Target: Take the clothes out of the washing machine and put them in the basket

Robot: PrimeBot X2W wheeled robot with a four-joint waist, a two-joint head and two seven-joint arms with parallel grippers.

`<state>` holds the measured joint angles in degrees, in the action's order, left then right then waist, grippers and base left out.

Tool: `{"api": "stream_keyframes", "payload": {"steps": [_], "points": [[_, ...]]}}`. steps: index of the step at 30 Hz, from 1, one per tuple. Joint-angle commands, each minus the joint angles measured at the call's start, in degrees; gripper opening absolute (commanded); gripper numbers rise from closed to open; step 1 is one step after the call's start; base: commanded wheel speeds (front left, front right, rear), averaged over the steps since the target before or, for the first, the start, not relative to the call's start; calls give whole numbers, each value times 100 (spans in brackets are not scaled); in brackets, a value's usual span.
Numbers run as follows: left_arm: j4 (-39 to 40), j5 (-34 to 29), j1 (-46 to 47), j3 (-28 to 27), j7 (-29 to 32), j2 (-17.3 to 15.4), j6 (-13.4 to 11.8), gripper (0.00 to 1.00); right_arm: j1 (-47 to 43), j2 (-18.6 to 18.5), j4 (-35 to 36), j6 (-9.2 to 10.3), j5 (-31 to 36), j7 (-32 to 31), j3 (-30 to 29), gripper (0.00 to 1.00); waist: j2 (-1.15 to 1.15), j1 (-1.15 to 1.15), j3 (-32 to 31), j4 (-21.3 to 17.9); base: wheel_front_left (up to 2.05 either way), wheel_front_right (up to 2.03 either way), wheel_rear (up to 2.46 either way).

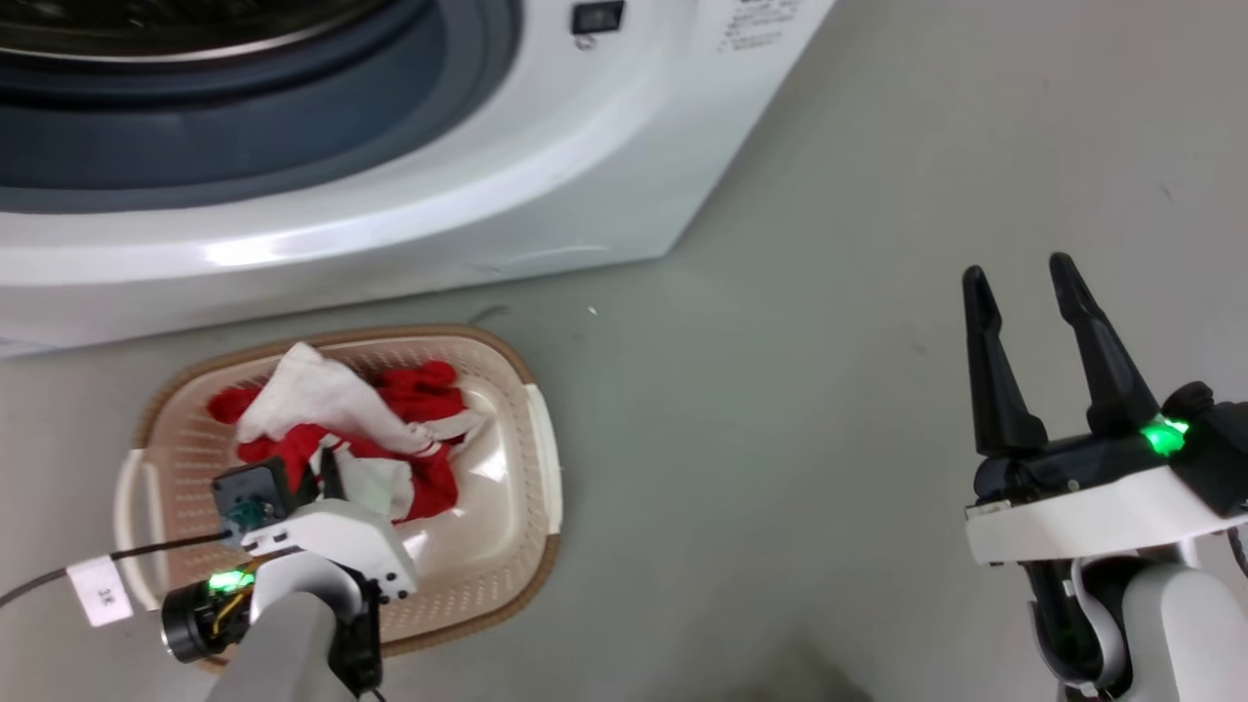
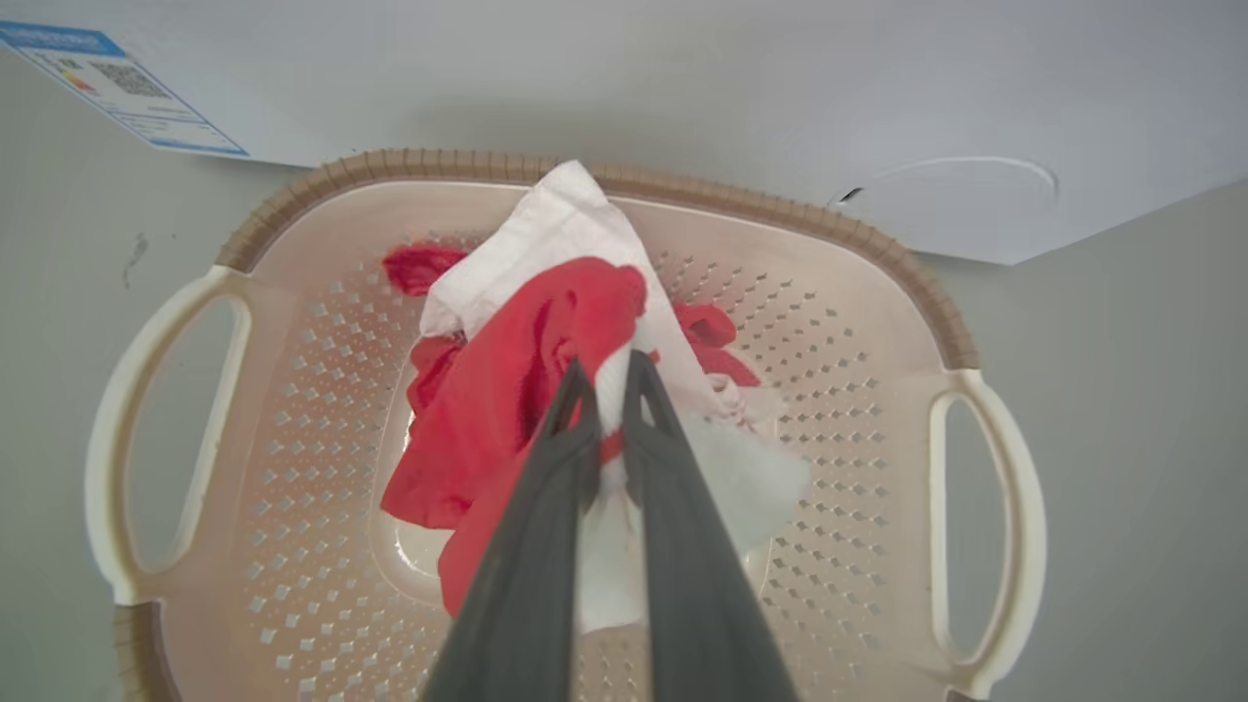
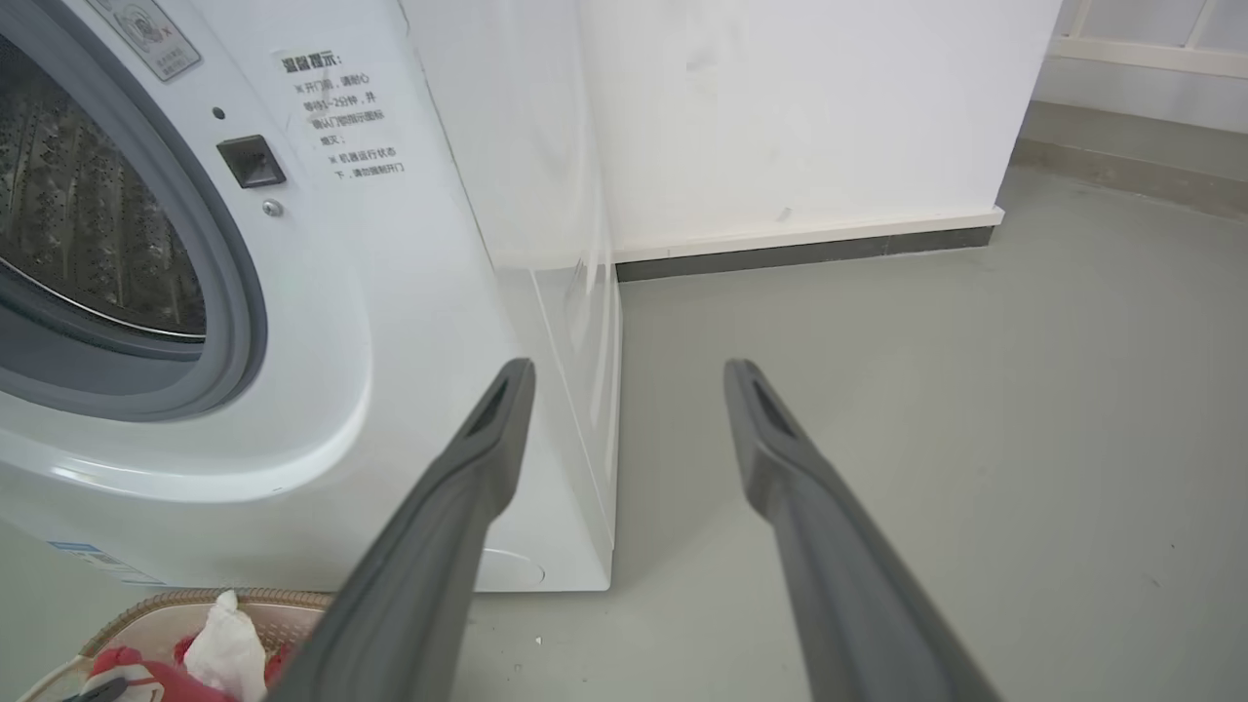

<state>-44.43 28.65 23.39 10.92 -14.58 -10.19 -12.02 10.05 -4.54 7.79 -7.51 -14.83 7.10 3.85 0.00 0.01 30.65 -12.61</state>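
Head view: the left fingers [image 1: 331, 476] reach down into the basket [image 1: 542, 439], their tips among the clothes [image 1: 419, 390]; the pile lies in the far half, and a white flap rests against the far rim, beside the washer [image 1: 487, 195]; I judge that the flap could slide over that rim to the floor [image 1: 829, 409] if the pile is tugged; the right fingers [image 1: 990, 370] stand spread and empty, well apart from the basket.

Left wrist view: the left fingers are pressed nearly together, pinching a fold of white and red cloth between their tips; the rest of that garment hangs to their left and below, over the basket's bottom; the likeliest fault is cloth clinging when they part, so a rising arm would lift it out; too small an opening would cause it.

Right wrist view: the right fingers point at the washer's corner with nothing between them; the clothes lie low at the left, well off those tips; the part of the drum in view shows no cloth.
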Motion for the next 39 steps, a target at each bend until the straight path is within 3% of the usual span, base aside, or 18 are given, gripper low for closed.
{"api": "stream_keyframes", "payload": {"steps": [1,14,24,25,26,27,28,39], "points": [[-201,21,171,-42,-32,-55,35,0,130,-33,-27,4,-40,69,50,100,0,-1,326,-282,0,0,0],[-1905,139,885,-340,-60,-59,110,0,447,-195,-322,4,-240,398,393,100,0,-1,905,-654,0,0,0],[-2491,290,920,-530,-62,22,192,0,452,-226,-484,4,-259,486,428,100,0,-1,847,-707,0,0,0],[-2507,306,907,-545,-62,49,199,18,432,-215,-508,4,-245,488,428,100,0,-1,795,-687,0,0,0],[-2503,320,898,-567,-62,64,200,48,416,-202,-514,4,-249,498,434,100,0,-1,739,-662,0,0,0],[-2512,310,876,-571,-62,80,217,89,404,-192,-525,4,-243,496,441,100,0,-1,675,-639,0,0,0],[-2516,317,846,-585,-62,108,244,100,396,-182,-538,4,-231,496,444,100,0,-1,600,-615,0,0,0],[-2226,212,446,-649,-62,209,635,100,103,-69,-624,4,-6,369,183,100,0,-1,-563,-236,0,0,0]]}}
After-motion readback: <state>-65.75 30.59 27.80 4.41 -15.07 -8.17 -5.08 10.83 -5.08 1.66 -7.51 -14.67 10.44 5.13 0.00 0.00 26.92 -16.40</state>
